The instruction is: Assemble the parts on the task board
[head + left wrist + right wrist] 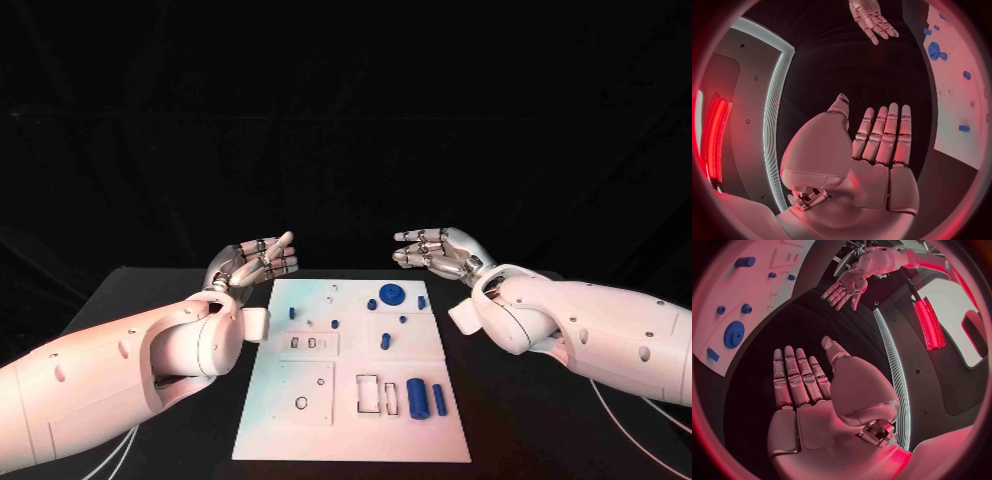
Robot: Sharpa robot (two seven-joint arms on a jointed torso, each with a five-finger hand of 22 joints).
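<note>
Both robot hands empty, fingers apart. Head view: left robot hand (257,262) and right robot hand (440,250) hover beyond far edge of task board (325,430), mid-desk (555,420); parts (417,398) unassembled. Risk: arms sweeping loose pieces on descent. Wrist views: bare desk flanks board edges, room to manoeuvre.

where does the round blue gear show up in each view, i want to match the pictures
Head view: the blue gear lies near the task board's far edge, right of the board's middle.
Left wrist view: the gear sits on the white board at the circle's upper right.
Right wrist view: the gear sits on the board at the circle's left.
Shared landmark: a small blue peg close beside the gear.
</note>
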